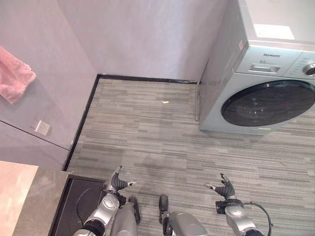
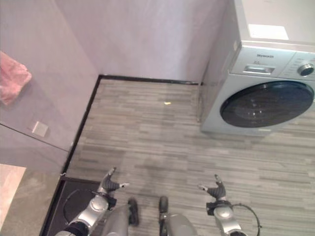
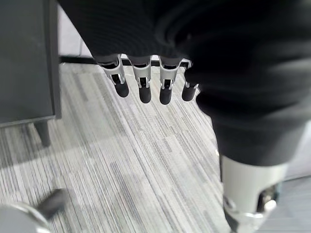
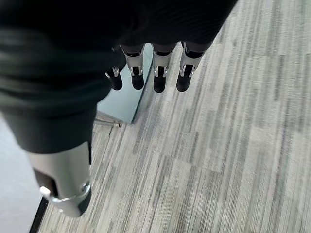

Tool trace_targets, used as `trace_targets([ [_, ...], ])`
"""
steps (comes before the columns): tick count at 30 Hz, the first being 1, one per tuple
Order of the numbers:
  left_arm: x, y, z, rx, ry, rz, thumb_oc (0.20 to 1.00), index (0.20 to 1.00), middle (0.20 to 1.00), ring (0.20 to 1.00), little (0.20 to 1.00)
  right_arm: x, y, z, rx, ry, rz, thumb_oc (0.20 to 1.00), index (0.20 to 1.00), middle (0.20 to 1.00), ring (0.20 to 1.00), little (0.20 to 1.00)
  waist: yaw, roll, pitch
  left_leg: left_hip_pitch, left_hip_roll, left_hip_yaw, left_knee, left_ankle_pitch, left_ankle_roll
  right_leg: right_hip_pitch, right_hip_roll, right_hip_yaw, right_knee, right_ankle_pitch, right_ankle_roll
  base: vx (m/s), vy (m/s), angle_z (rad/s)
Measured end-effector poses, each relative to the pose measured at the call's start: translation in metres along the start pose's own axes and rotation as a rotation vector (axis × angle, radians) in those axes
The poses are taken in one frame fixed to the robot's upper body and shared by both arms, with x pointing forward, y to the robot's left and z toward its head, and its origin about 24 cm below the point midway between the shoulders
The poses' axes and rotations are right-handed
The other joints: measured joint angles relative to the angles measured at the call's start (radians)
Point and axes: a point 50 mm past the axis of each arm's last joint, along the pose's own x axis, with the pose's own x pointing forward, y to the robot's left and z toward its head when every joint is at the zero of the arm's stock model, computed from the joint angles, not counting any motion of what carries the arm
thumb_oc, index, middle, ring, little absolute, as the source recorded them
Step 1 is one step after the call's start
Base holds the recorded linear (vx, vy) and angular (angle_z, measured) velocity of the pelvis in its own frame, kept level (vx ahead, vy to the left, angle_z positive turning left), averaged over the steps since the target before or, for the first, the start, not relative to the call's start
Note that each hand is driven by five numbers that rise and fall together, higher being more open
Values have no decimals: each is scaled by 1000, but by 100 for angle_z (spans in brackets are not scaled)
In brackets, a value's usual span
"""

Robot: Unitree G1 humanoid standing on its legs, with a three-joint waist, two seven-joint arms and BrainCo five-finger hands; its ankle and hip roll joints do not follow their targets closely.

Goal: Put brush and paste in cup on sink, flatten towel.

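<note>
Nothing's really started yet imo: left hand (image 1: pixel 118 183) and right hand (image 1: pixel 224 188) both hang empty with relaxed fingers over the floor (image 1: pixel 147 137), while the pink towel (image 1: pixel 14 74) hangs well left of the washing machine (image 1: pixel 266 93), so turning that way comes next.

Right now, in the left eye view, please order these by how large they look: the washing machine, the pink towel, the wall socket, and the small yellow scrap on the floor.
1. washing machine, by far the largest
2. pink towel on the left wall
3. wall socket below it
4. yellow scrap, a tiny fleck far off on the floor; distance may shrink it
</note>
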Motion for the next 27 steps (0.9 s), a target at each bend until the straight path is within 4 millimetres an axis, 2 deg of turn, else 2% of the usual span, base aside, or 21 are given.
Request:
trace_targets([
  [1, -2, 0, -7, 9, 18, -3, 1000, 1000, 1000, 1000, 1000, 0, 1, -1, -23, 0, 5, 1000, 1000, 1000, 1000, 1000, 13, 3, 1, 2, -17, -1, -46, 27, 4, 34, 14, 20, -19, -44, 68, 449, 88, -43],
  [2, -5, -4, -11, 13, 39, -12, 1000, 1000, 1000, 1000, 1000, -1, -2, -7, -69, 15, 8, 1000, 1000, 1000, 1000, 1000, 25, 43, -4, 13, 8, -42, -152, 45, 9, 48, 28, -38, 9, -145, 153, 424, 88, -85],
  [3, -6, -6, -16, 16, 53, -7, 1000, 1000, 1000, 1000, 1000, -1, -4, -9, -100, 17, 10, 1000, 1000, 1000, 1000, 1000, 64, 54, -14, 26, 34, -65, -250, 52, -1, 27, 25, -53, 51, -152, 108, 409, 102, -104],
  [4, -6, 0, -20, 22, 68, 9, 1000, 1000, 1000, 1000, 1000, -1, -2, -8, -109, 10, 17, 1000, 1000, 1000, 1000, 1000, 70, 43, -3, 19, 35, -40, -242, 70, 4, 56, 40, -58, 34, -119, -21, 536, 155, -81],
  [5, -7, 1, -24, 24, 85, 11, 1000, 1000, 1000, 1000, 1000, -1, -2, -8, -118, 7, 20, 1000, 1000, 1000, 1000, 1000, 57, 47, 1, 15, 34, -18, -242, 83, 17, 97, 55, -57, -4, -103, -53, 283, 97, -33],
  [7, -12, 2, -33, 8, 117, 27, 1000, 1000, 1000, 1000, 1000, -5, 5, -14, -141, 23, 46, 1000, 1000, 1000, 1000, 1000, 56, 35, -4, 11, 32, 12, -179, 74, 51, 144, 67, -21, -19, -122, -27, 350, 145, -58],
  [9, -10, 4, -32, -10, 120, 39, 1000, 1000, 1000, 1000, 1000, -4, 11, -11, -174, 10, 69, 1000, 1000, 1000, 1000, 1000, 66, 1, -6, -27, -32, 15, -41, 92, 83, 171, 57, 31, -28, -133, -8, 586, 298, -103],
  [10, -11, -1, -31, -32, 128, 34, 1000, 1000, 1000, 1000, 1000, -4, 12, -16, -185, 47, 70, 1000, 1000, 1000, 1000, 1000, 64, -9, -13, 4, -67, 73, -51, 79, 181, 187, 52, 78, 15, -151, 20, 420, 257, -100],
  [11, -16, -6, -37, -36, 145, 20, 1000, 1000, 1000, 1000, 1000, -7, 14, -20, -183, 57, 77, 1000, 1000, 1000, 1000, 1000, 67, 19, -29, 59, -55, 87, -85, 77, 232, 186, 83, 95, 107, -167, 47, 361, 259, -83],
  [12, -15, 0, -38, -39, 148, 31, 1000, 1000, 1000, 1000, 1000, -10, 24, -19, -167, 52, 99, 1000, 1000, 1000, 1000, 1000, 68, -10, -29, 100, -68, 80, -94, 65, 260, 142, 69, 100, 247, -189, 72, 236, 217, -36],
  [13, -12, 2, -31, -48, 117, 38, 1000, 1000, 1000, 1000, 1000, -14, 27, -20, -164, 44, 112, 1000, 1000, 1000, 1000, 1000, 66, -11, -30, 131, -73, 57, -109, 48, 278, 75, 51, 87, 420, -190, 97, 219, 223, 13],
  [15, -8, 1, -12, -61, 43, 33, 1000, 1000, 1000, 1000, 1000, -17, 24, -23, -163, 41, 109, 1000, 1000, 1000, 1000, 1000, 64, -14, -32, 185, -119, 21, -118, 3, 289, -32, -46, 50, 689, -205, 115, 243, 218, 47],
  [18, 3, 4, 11, -52, -28, 35, 1000, 1000, 1000, 1000, 1000, -13, 25, -12, -150, 8, 106, 1000, 1000, 1000, 1000, 1000, 56, 3, -27, 224, -173, -41, -76, -48, 298, -146, -160, 68, 841, -212, 129, 211, 156, 80],
  [19, 5, 7, 17, -54, -53, 42, 1000, 1000, 1000, 1000, 1000, -11, 27, 0, -132, -38, 105, 1000, 1000, 1000, 1000, 1000, 54, 15, -16, 241, -174, -76, -56, -74, 294, -196, -136, 111, 872, -220, 136, 149, 136, 87],
  [20, 6, 10, 21, -51, -72, 48, 1000, 1000, 1000, 1000, 1000, -9, 27, 13, -119, -90, 105, 1000, 1000, 1000, 1000, 1000, 55, 24, -3, 247, -168, -100, -27, -103, 294, -248, -84, 164, 895, -228, 137, 183, 63, 77],
  [21, 8, 15, 24, -36, -86, 56, 1000, 1000, 1000, 1000, 1000, -7, 28, 28, -101, -151, 105, 1000, 1000, 1000, 1000, 1000, 63, 24, 16, 256, -163, -92, 0, -116, 286, -323, -82, 158, 901, -242, 119, 255, 15, 55],
  [22, 8, 15, 24, -23, -85, 54, 1000, 1000, 1000, 1000, 1000, -3, 25, 41, -101, -197, 99, 1000, 1000, 1000, 1000, 1000, 69, 29, 26, 262, -155, -53, 47, -162, 247, -419, -165, 34, 848, -250, 88, 441, -56, 38],
  [23, 9, 12, 18, -24, -51, 54, 1000, 1000, 1000, 1000, 1000, 2, 25, 51, -116, -223, 100, 1000, 1000, 1000, 1000, 1000, 67, 33, 38, 262, -150, -75, 114, -265, 241, -501, -193, 22, 709, -226, 85, 495, -101, 28],
  [24, 11, 13, 10, -16, 2, 64, 1000, 1000, 1000, 1000, 1000, 2, 27, 54, -121, -233, 106, 1000, 1000, 1000, 1000, 1000, 56, 27, 43, 264, -146, -85, 145, -295, 234, -528, -179, 88, 598, -205, 96, 551, -133, 46],
  [26, 10, 11, 4, -25, 35, 72, 1000, 1000, 1000, 1000, 1000, 0, 27, 49, -117, -217, 105, 1000, 1000, 1000, 1000, 1000, 39, 3, 58, 322, -141, -111, 162, -326, 183, -546, -188, 129, 432, -124, 92, 489, -136, 56],
  [27, 7, 8, -1, -32, 49, 66, 1000, 1000, 1000, 1000, 1000, -4, 27, 39, -127, -192, 108, 1000, 1000, 1000, 1000, 1000, 36, -1, 49, 349, -138, -149, 156, -347, 174, -524, -179, 160, 322, -89, 113, 450, -142, 84],
])
